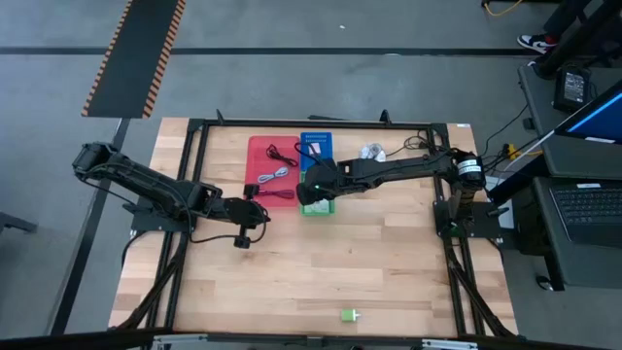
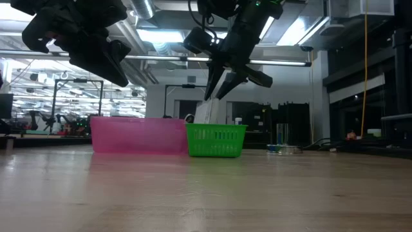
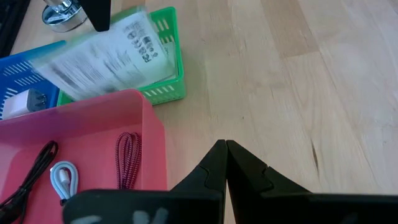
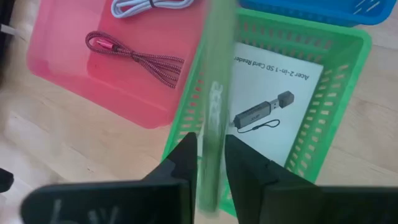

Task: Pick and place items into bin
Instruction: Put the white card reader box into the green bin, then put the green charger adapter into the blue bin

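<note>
My right gripper (image 4: 211, 165) hangs open over the green basket (image 4: 348, 81), fingers pointing down. A white card (image 4: 214, 106) stands edge-on and blurred between the fingers. In the left wrist view this card (image 3: 106, 56) is tilted over the basket (image 3: 165, 93). A second white card (image 4: 267, 99), printed with a card reader, lies flat on the basket floor. My left gripper (image 3: 225, 152) is shut and hovers above bare table by the near edge of the pink tray (image 3: 93, 124). In the tray lie a dark red cable (image 3: 127, 158), a grey-blue cable (image 3: 65, 177) and a black cable (image 3: 34, 168). My right gripper has the blurred white card (image 4: 214, 143) standing upright between its two fingers (image 4: 183, 162), which come from above. I cannot tell whether the fingers touch it. In the low view the card's lower end (image 2: 206, 116) reaches down to the green basket's rim.
A blue basket (image 3: 25, 74) with a white item (image 3: 25, 102) stands behind the green one, and a round silver disc (image 1: 372, 153) lies beside it. A small green and white block (image 1: 350, 315) lies near the table's near edge. Bare wood spreads over the table's near half.
</note>
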Motion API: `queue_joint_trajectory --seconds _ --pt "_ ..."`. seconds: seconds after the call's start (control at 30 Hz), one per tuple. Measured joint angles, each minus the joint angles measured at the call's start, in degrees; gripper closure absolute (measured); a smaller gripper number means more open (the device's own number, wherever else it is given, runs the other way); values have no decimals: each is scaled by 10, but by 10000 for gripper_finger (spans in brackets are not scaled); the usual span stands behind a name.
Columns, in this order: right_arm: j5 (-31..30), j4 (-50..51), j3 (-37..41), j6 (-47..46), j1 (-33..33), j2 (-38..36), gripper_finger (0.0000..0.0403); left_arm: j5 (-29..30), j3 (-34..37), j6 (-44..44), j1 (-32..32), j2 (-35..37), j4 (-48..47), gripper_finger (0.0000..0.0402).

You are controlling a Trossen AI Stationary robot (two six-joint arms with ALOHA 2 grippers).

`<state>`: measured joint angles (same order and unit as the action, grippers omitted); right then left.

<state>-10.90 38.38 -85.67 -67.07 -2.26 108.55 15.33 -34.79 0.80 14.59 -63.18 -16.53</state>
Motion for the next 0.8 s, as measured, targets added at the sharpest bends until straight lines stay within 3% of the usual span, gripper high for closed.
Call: queue_joint_trajectory --seconds 0.5,0.8 --pt "-1 54 0 35 -4 0 320 0 0 0 0 0 0 398" --pt "-3 78 -3 116 -4 -2 320 0 0 -2 0 0 0 398"
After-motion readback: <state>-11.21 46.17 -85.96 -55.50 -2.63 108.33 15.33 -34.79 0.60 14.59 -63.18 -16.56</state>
